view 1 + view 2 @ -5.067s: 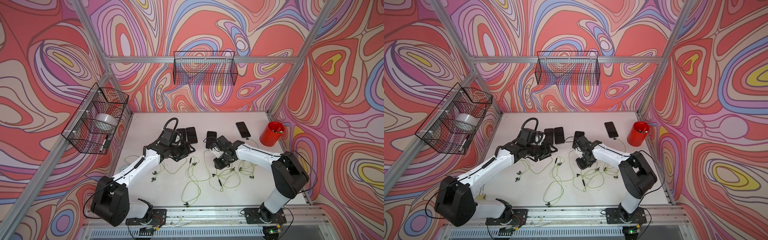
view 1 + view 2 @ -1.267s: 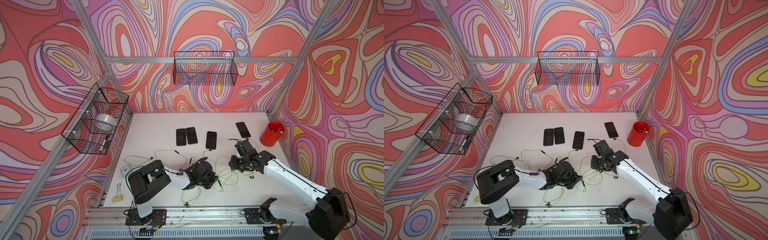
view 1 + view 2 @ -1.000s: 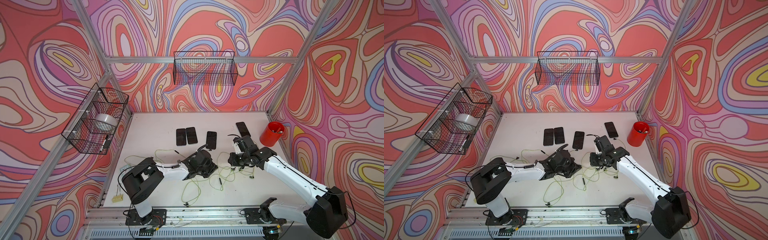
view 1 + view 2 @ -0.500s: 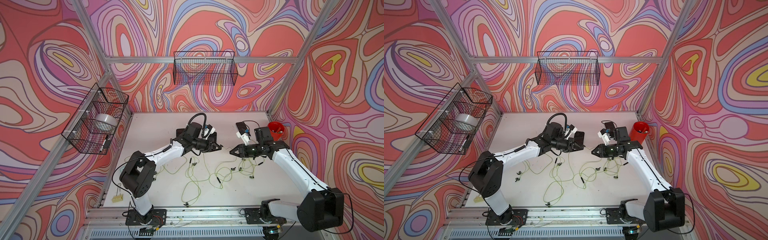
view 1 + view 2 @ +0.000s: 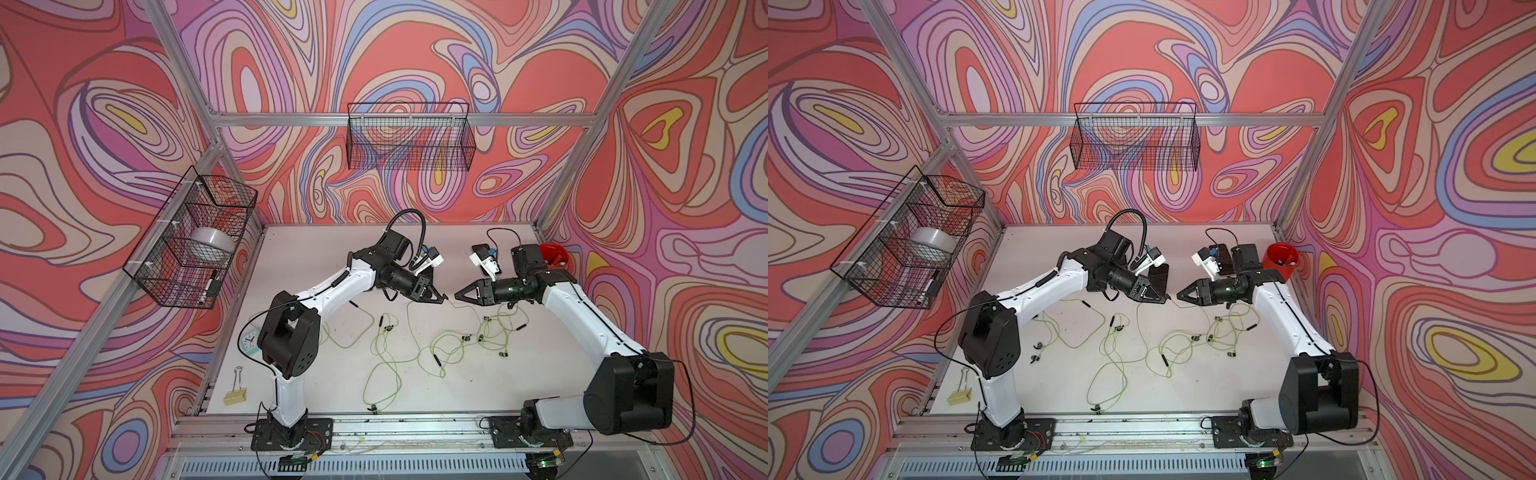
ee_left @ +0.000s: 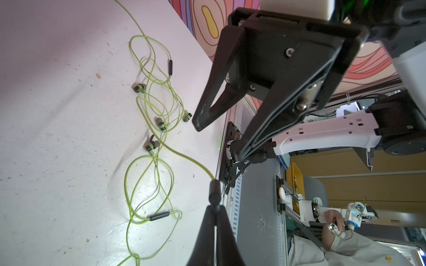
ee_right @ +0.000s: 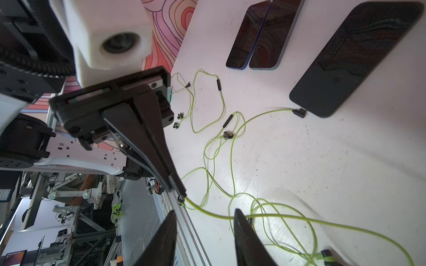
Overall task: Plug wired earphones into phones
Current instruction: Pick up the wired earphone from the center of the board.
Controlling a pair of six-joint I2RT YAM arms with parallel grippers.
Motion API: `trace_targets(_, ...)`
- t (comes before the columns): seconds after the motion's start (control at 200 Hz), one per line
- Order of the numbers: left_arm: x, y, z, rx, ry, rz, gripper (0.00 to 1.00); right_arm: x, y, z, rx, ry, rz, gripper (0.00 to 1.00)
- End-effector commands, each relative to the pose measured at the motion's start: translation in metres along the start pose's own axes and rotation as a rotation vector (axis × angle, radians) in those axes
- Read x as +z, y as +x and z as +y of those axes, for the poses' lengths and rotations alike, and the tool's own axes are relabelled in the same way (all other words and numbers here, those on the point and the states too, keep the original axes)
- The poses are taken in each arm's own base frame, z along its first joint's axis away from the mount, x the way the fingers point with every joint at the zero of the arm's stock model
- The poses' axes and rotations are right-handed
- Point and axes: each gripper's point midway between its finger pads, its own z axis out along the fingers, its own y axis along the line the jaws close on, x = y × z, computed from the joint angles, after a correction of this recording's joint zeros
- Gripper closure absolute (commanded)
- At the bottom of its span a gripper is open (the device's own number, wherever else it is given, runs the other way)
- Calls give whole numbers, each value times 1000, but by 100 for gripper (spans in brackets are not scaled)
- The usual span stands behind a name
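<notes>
My left gripper (image 6: 215, 208) is shut on the dark plug (image 6: 214, 192) of one of the wired earphones and holds it above the table. Its yellow-green cable (image 7: 207, 213) droops across the gap between the spread fingers of my right gripper (image 7: 205, 217), which is open and grips nothing. Both grippers meet tip to tip over mid-table in both top views, left gripper (image 5: 444, 298) and right gripper (image 5: 458, 297). Three phones (image 7: 352, 57) lie flat; an angled plug (image 7: 299, 112) sits against the nearest one's end. More earphones (image 5: 382, 361) sprawl on the table.
A red cup (image 5: 552, 255) stands at the back right corner. Wire baskets hang on the back wall (image 5: 409, 141) and the left wall (image 5: 191, 241). A small clock (image 5: 249, 340) and a binder clip (image 5: 236, 395) lie at the front left.
Over the last second both arms have risen from the table to meet over the middle, the left still carrying the plug. The right gripper's jaws have spread apart.
</notes>
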Motion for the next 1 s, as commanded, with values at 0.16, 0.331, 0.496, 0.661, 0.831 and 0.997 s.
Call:
trace_targets(0.16, -4, 13, 1, 39, 37, 92, 100, 8, -4, 23, -77, -112, 25, 64)
trace_targets(0.331, -4, 13, 2, 52, 41, 105, 100, 21, -2, 23, -81, -119, 57, 64)
trace_targets(0.496, -4, 13, 2, 55, 42, 111, 100, 33, -5, 24, -98, -127, 71, 71)
trace_targets(0.661, -6, 13, 0, 66, 40, 109, 100, 39, -2, 23, -96, -131, 87, 75)
trace_targets(0.831, -6, 12, 1, 72, 34, 107, 100, 42, 3, 22, -91, -137, 98, 74)
trace_targets(0.997, -8, 9, 2, 77, 26, 98, 100, 44, 7, 22, -86, -149, 109, 77)
